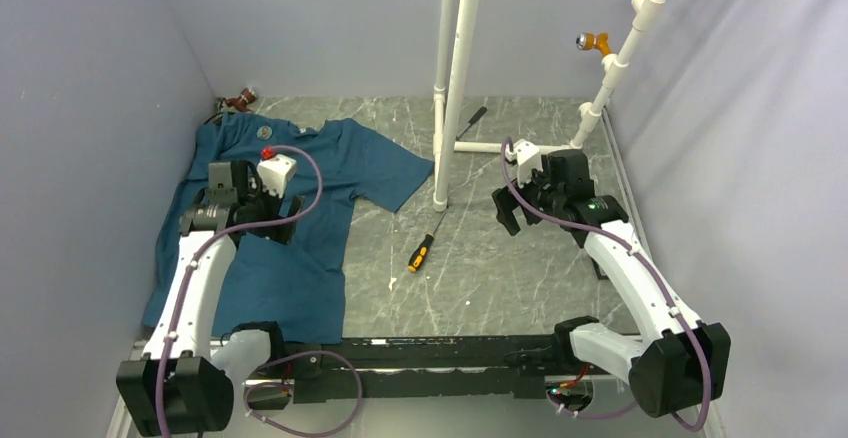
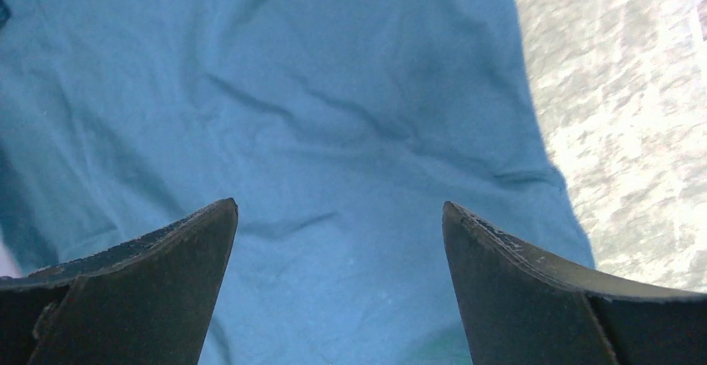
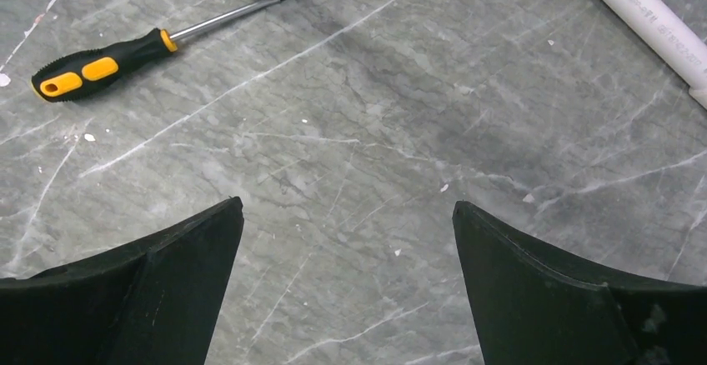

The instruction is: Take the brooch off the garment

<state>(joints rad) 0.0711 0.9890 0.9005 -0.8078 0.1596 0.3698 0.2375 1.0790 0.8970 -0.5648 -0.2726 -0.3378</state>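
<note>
The garment [image 1: 300, 258], a dark teal-blue T-shirt, lies spread flat on the left side of the table, collar towards the back. The brooch [image 1: 271, 132], a small whitish-grey disc, sits on its chest near the collar. My left gripper [image 1: 286, 221] hovers open and empty over the middle of the shirt, nearer the camera than the brooch. In the left wrist view only wrinkled cloth [image 2: 333, 132] shows between the fingers, and no brooch. My right gripper [image 1: 507, 209] is open and empty over bare table right of the shirt; its wrist view shows marble [image 3: 350, 215] between the fingers.
An orange-and-black screwdriver [image 1: 420, 251] lies between the arms and also shows in the right wrist view [image 3: 100, 69]. A white PVC pipe frame [image 1: 443, 148] stands at the back centre, with a dark screwdriver [image 1: 472, 121] beside it. A small brown object [image 1: 238, 101] sits in the back left corner.
</note>
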